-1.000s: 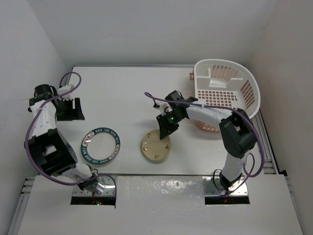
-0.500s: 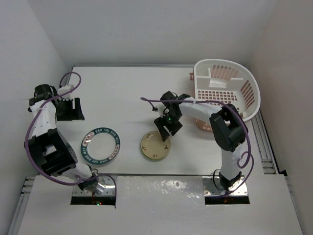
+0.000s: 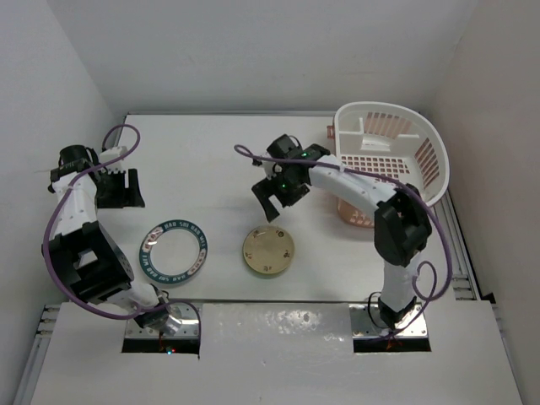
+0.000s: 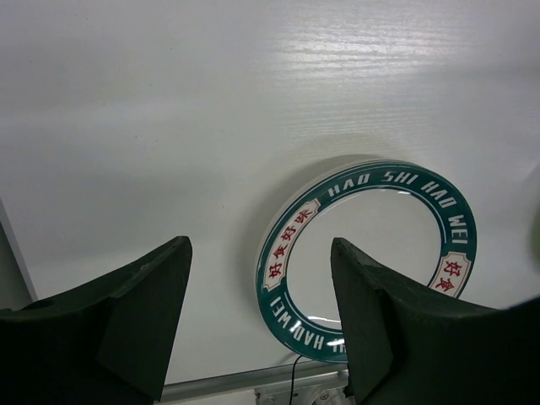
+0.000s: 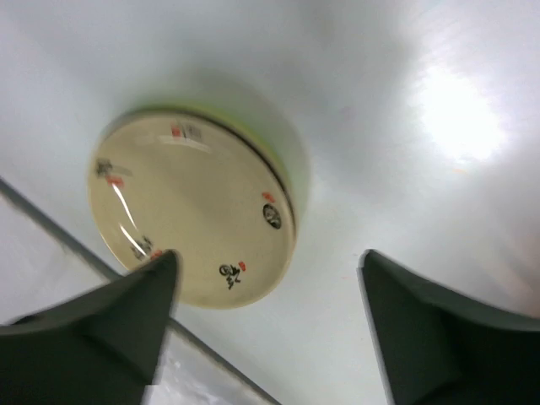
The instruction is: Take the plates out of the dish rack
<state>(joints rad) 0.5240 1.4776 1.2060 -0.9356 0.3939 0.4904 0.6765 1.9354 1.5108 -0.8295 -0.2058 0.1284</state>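
Observation:
A cream-tan plate point(image 3: 268, 251) with tiny motifs lies flat on the table near the front middle. It fills the left of the right wrist view point(image 5: 192, 211), where a thin lime-green edge point(image 5: 257, 143) shows along its far side. My right gripper point(image 3: 274, 196) point(image 5: 268, 257) hangs open above and behind this plate, holding nothing. A white plate with a teal lettered rim point(image 3: 173, 250) point(image 4: 371, 253) lies flat at the front left. My left gripper point(image 3: 118, 190) point(image 4: 260, 245) stands open and empty behind it. The white dish rack point(image 3: 428, 164) stands at the back right.
A pinkish-salmon tray part point(image 3: 359, 218) shows under the rack's near side. White walls close in the table at the back and on both sides. A metal rail point(image 4: 253, 386) runs along the front edge by the arm bases.
My right gripper has opened and let go of the cream-tan plate, which now lies flat. The gripper has risen and moved back. The left arm has not moved.

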